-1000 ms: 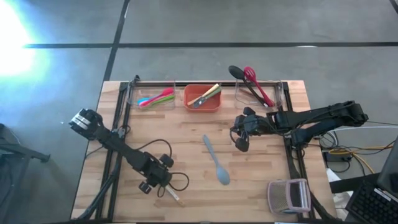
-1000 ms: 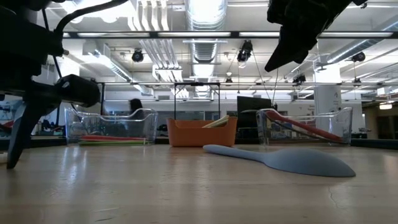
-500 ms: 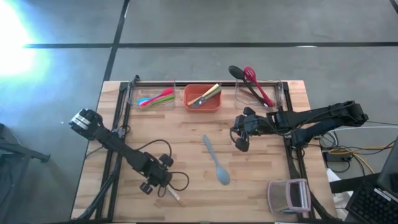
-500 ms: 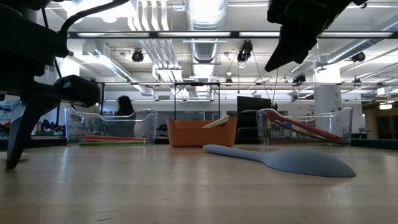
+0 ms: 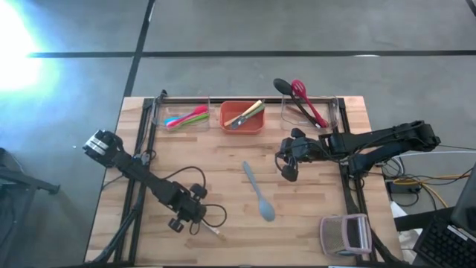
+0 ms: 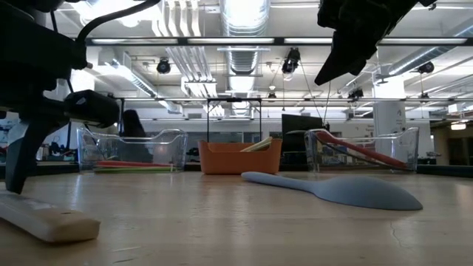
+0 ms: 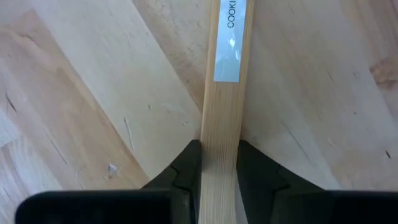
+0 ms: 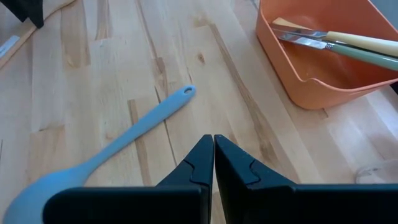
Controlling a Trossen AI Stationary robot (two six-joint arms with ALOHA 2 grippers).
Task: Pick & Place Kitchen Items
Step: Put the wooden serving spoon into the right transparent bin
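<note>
Wooden utensil (image 7: pixel 222 118) | pale flat handle, white label | pinched by left tool (image 7: pixel 219 163)

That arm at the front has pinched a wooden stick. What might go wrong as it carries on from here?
The left gripper pinches the pale wooden utensil near the middle, with its length sticking out past the fingers both ways. Lifted, it might droop or swivel in the grip, or slip out.

It lies near the table's front edge, so a drop could send it off the table.

The blue spoon lies between it and the bins, and the right gripper hangs shut above the table near that route; a low carry might clip one.
</note>
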